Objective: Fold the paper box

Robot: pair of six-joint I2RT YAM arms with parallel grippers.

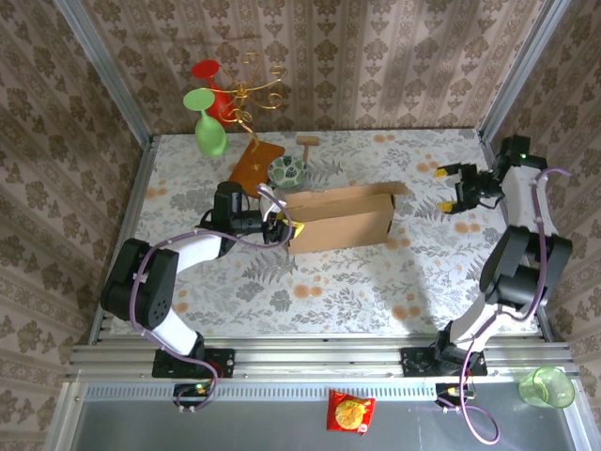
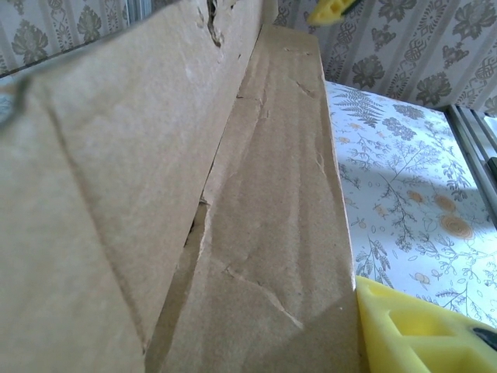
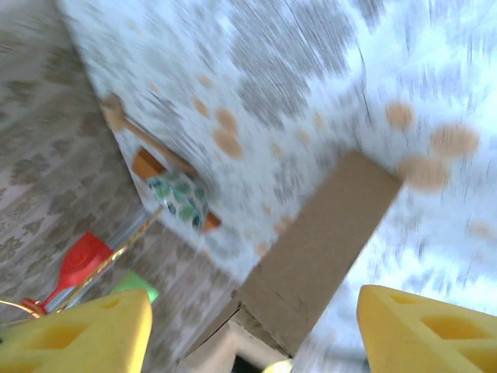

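The paper box (image 1: 343, 218) lies lengthwise in the middle of the table, a tan cardboard shape with its top flap raised a little. My left gripper (image 1: 286, 230) is at the box's left end, shut on the cardboard. In the left wrist view the creased box (image 2: 264, 233) fills the space between the jaws. One yellow finger (image 2: 415, 330) presses against its right edge and the other finger shows at the top edge of the view. My right gripper (image 1: 449, 188) hovers open to the right of the box, apart from it. In the blurred right wrist view the box (image 3: 326, 233) lies beyond the open right gripper (image 3: 256, 334).
Behind the box stand a reddish wooden board (image 1: 255, 162) with a gold wire stand (image 1: 254, 89), a green patterned bowl (image 1: 287, 171) and a small wooden mallet (image 1: 308, 141). A green glass (image 1: 208, 132) and a red glass (image 1: 214, 85) hang at the back left. Patterned walls enclose the table.
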